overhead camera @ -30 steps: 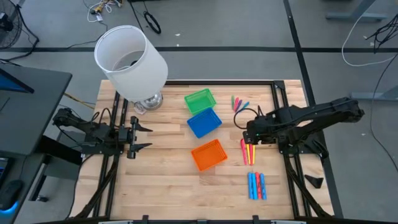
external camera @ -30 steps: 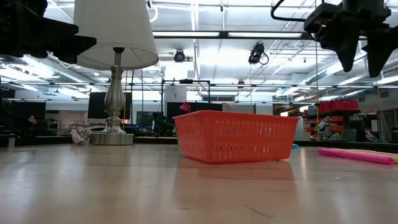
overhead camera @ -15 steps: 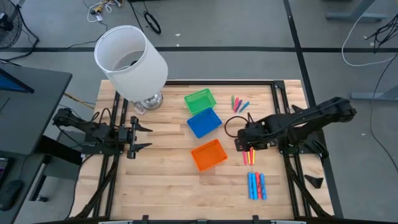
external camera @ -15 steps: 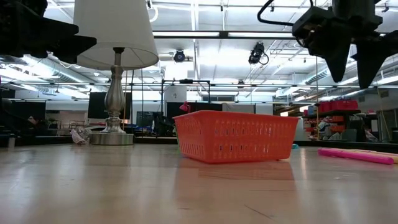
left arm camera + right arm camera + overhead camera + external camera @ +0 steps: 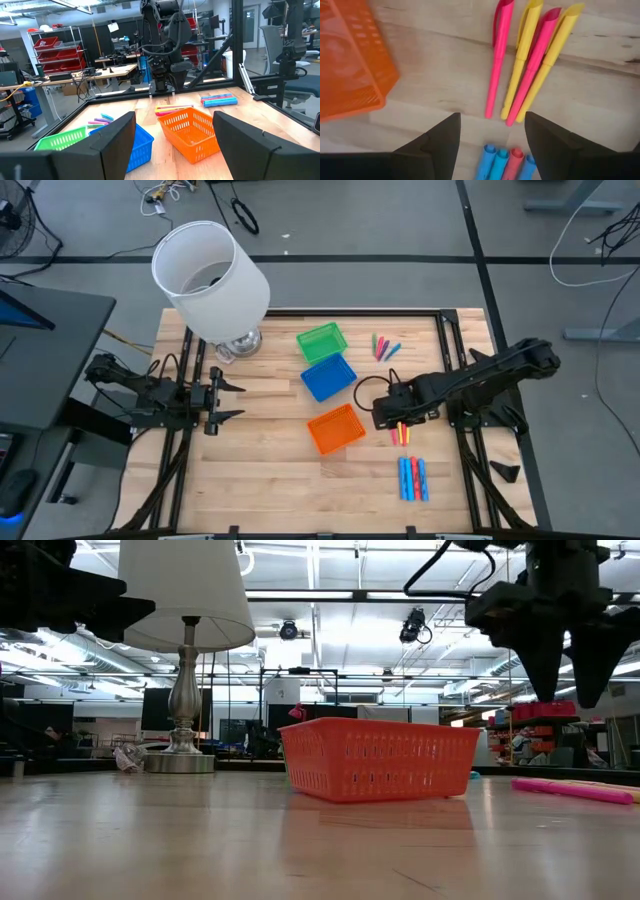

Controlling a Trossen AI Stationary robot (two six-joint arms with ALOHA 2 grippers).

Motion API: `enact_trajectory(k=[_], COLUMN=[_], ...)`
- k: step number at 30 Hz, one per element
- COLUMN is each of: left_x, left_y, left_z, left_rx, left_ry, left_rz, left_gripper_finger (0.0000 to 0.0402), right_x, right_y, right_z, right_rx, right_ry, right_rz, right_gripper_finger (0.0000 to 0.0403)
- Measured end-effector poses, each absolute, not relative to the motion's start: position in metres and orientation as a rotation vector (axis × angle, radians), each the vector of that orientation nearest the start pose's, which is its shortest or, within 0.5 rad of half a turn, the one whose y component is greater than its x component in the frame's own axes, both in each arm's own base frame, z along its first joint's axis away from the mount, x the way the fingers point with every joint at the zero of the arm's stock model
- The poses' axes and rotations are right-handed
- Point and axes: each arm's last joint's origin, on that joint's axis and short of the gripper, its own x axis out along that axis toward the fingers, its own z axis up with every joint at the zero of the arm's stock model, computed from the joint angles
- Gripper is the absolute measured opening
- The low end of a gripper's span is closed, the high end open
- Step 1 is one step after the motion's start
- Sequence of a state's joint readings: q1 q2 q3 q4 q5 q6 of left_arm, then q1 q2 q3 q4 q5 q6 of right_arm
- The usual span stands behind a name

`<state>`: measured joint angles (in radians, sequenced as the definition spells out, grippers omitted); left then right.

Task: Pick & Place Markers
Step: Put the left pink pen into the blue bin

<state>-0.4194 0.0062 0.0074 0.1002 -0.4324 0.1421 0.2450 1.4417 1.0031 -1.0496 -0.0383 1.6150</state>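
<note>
The right gripper (image 5: 490, 131) hangs above the markers (image 5: 530, 60) beside the orange tray (image 5: 350, 65) — fingers spread wide, holding nothing. The left gripper (image 5: 222, 401) waits at the desk's (image 5: 260, 480) left side — fingers apart, empty.

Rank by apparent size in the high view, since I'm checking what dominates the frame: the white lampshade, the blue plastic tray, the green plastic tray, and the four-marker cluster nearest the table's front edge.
1. White lampshade, though it stands nearer the camera.
2. Blue plastic tray and green plastic tray: roughly alike, not ranked.
3. Four-marker cluster.
</note>
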Motion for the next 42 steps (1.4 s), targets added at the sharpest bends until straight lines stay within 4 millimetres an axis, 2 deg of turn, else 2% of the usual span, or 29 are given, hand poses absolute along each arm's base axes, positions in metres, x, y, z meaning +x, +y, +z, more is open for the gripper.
enact_trajectory(k=[11,24,42], left_x=[0.091,0.091,0.091], left_y=[-0.027,-0.027,-0.027], left_z=[0.175,0.175,0.175], left_rx=[0.1,0.1,0.1], left_ry=[-0.091,-0.091,-0.092], left_rz=[0.02,0.02,0.02], left_gripper_finger=[0.0273,0.0273,0.0273], right_x=[0.238,0.229,0.245], right_y=[0.062,0.061,0.065], right_z=[0.202,0.168,0.141], right_rx=[1.091,1.119,1.104], right_ry=[1.27,1.254,1.281], right_rz=[-0.998,-1.015,-1.017], right_gripper_finger=[0.0224,0.0224,0.0224])
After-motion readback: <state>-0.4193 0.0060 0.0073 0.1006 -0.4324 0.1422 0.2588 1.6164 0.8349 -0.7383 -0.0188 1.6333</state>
